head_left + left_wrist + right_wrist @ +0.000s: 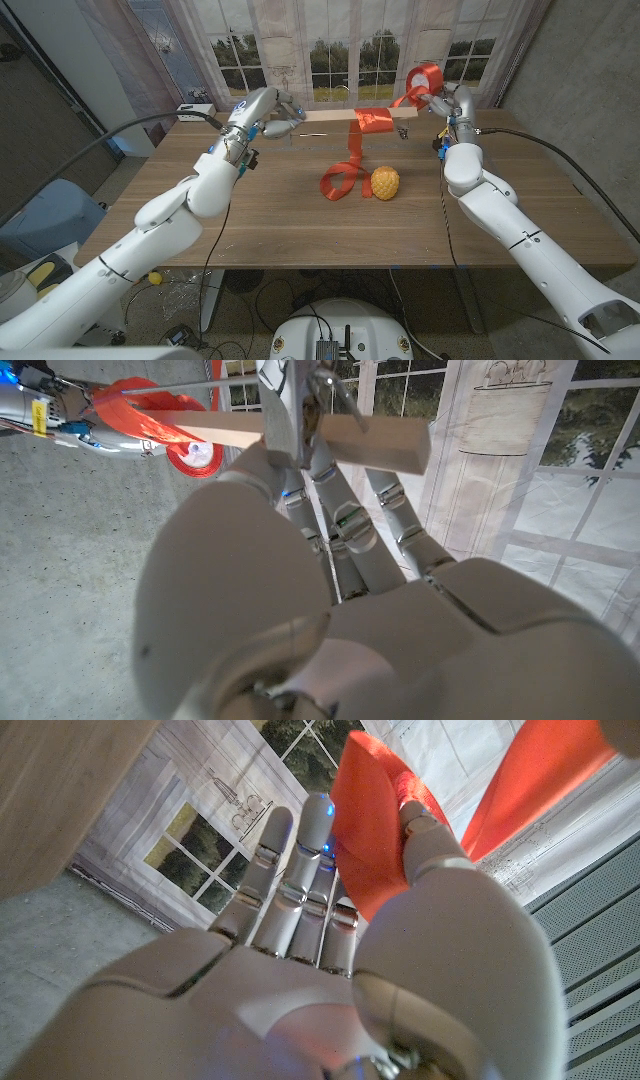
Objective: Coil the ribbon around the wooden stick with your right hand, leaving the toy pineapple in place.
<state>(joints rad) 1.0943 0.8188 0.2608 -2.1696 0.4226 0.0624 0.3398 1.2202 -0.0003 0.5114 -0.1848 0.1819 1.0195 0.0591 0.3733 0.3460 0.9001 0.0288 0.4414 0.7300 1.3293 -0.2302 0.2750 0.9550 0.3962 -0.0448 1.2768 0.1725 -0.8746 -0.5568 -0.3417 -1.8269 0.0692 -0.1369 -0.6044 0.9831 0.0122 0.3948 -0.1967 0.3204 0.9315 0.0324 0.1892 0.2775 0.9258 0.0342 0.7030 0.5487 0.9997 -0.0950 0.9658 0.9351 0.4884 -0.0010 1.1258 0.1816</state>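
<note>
Coiling partly done: ribbon (372, 120) wraps wooden stick (330, 116) maybe twice, tail dangling near toy pineapple (385, 183); right hand (443, 103) pinches ribbon, left hand (268, 113) grips stick.

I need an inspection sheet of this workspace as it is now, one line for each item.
Surface: wooden table, bare wood in front.
Job's things: wooden stick held level above the table; red ribbon wrapped near its right end, tail hanging to a loop on the table; toy pineapple lying beside that loop.
Clutter: white box at the table's back left corner.
Hands: left hand grips the stick's left end; right hand pinches the ribbon's upper part.
Cables: black cables run along both arms.
Surroundings: window backdrop behind; blue chair at left.
</note>
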